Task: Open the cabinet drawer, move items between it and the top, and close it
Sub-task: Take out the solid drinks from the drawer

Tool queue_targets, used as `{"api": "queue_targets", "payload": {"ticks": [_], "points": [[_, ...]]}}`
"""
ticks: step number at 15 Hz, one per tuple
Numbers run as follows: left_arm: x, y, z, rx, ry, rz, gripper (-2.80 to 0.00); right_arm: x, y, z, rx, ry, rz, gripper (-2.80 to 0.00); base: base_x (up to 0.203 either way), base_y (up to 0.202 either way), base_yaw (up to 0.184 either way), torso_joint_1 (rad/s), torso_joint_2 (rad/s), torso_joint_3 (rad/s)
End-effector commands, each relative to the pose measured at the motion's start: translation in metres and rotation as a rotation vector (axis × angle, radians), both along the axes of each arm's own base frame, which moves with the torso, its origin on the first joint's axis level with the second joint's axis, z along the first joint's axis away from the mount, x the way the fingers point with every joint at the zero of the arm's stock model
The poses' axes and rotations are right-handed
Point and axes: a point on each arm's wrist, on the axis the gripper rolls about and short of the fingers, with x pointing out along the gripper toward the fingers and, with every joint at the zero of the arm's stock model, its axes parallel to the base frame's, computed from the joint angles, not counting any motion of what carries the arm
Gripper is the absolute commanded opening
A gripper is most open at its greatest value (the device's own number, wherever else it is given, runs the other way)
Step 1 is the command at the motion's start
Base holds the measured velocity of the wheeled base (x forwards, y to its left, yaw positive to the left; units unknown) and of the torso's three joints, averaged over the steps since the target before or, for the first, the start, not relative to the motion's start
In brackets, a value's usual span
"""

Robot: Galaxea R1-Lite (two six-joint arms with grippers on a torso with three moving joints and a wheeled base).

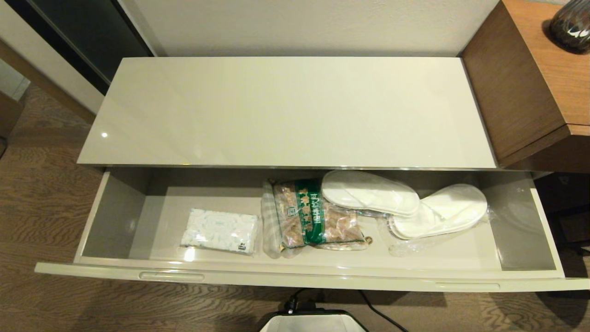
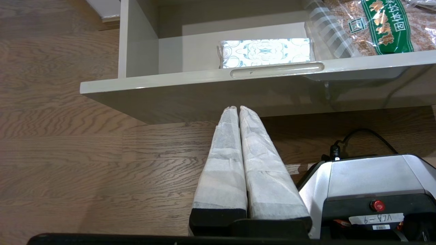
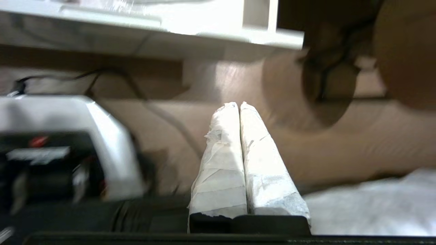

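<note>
head view has the cabinet drawer (image 1: 115,219) pulled wide open beneath the glossy beige top (image 1: 295,110). inside it lie the tissue pack (image 1: 220,230) toward the left, the snack bag (image 1: 313,216) in the middle, and the wrapped slippers (image 1: 405,205) to the right. left gripper (image 2: 237,108) hangs below the drawer front over the wood floor (image 2: 68,153), fingers pressed together on nothing. right gripper (image 3: 237,104) likewise, fingers closed and empty.

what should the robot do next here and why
Probably push the open cabinet drawer shut. The tissue pack, snack bag and slippers all lie inside it, the top is bare, and both the left gripper and right gripper are shut, holding nothing, below the drawer front.
</note>
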Motion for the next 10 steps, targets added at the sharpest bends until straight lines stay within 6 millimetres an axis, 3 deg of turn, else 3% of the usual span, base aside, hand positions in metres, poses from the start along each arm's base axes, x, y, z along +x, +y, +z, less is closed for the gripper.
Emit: {"api": "queue_targets", "payload": {"ticks": [1, 4, 6, 10], "points": [[0.0, 0.0, 0.0, 0.001, 0.0, 0.0, -2.8, 0.014, 0.0, -0.017, -0.028, -0.1, 0.005, -2.8, 0.0, 0.0, 0.0, 0.0, 0.0, 0.0], [0.0, 0.0, 0.0, 0.002, 0.0, -0.001, -2.8, 0.041, 0.001, -0.029, -0.035, -0.331, 0.034, -2.8, 0.0, 0.0, 0.0, 0.0, 0.0, 0.0], [0.0, 0.0, 0.0, 0.002, 0.0, -0.001, -2.8, 0.047, 0.004, -0.03, -0.029, -0.472, 0.144, -2.8, 0.0, 0.0, 0.0, 0.0, 0.0, 0.0], [0.0, 0.0, -0.001, -0.042, 0.01, 0.01, -2.8, 0.048, 0.006, -0.044, 0.0, -0.318, 0.237, -2.8, 0.0, 0.0, 0.0, 0.0, 0.0, 0.0]]}}
